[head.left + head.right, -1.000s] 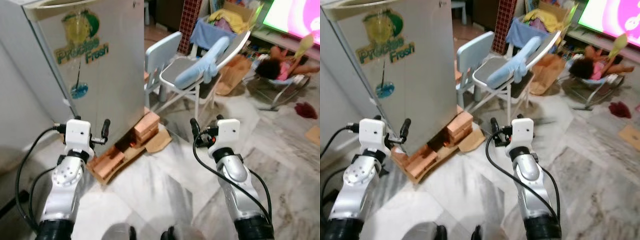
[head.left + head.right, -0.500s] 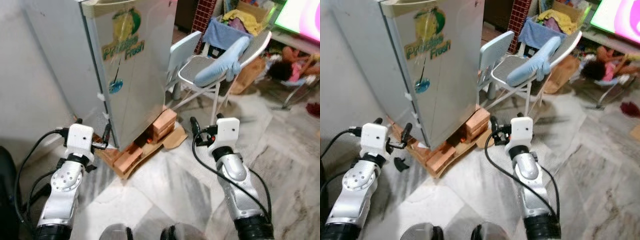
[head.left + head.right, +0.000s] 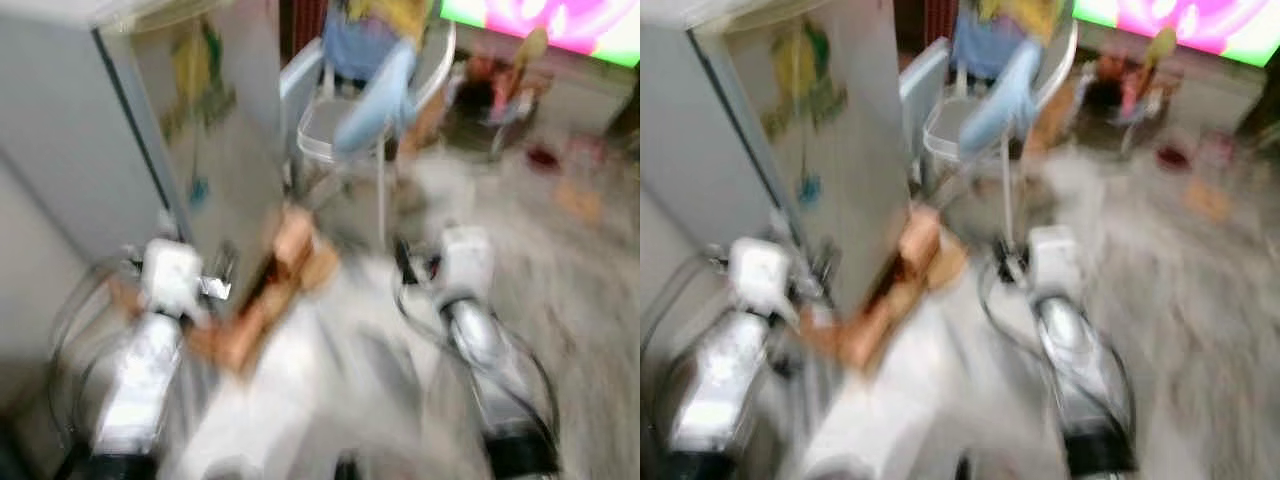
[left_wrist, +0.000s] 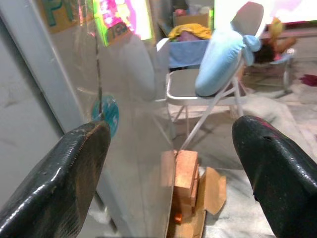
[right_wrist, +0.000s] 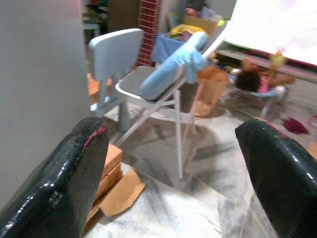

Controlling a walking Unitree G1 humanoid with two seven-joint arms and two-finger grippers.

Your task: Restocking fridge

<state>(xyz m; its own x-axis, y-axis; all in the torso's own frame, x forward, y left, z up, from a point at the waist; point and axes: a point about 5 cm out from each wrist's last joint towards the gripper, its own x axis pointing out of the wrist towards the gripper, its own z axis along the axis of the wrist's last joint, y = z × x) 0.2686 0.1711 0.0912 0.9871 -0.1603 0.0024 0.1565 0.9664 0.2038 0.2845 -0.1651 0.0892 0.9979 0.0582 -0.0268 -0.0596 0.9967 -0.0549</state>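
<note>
A grey fridge [image 3: 190,130] with a green and yellow sticker stands shut in front of me on the left, raised on orange bricks [image 4: 185,171]. The head views are blurred. My left gripper [image 3: 218,272] is held low beside the fridge's front corner, open with nothing between its fingers [image 4: 74,168]. My right gripper [image 3: 412,262] is held out over the marble floor to the right of the bricks. It too is open and holds nothing, and its fingers [image 5: 74,173] frame the chair.
A folding chair [image 5: 148,91] with a light blue cushion [image 4: 218,59] stands just right of the fridge, a small pale chair [image 5: 111,49] behind it. Cardboard [image 5: 121,191] lies by the bricks. A person [image 5: 252,79] lies back in a low seat below a bright screen [image 3: 540,20].
The whole head view has shifted and blurred, so the camera is moving; the fridge now sits further left. Both arms keep the same raised, open pose.
</note>
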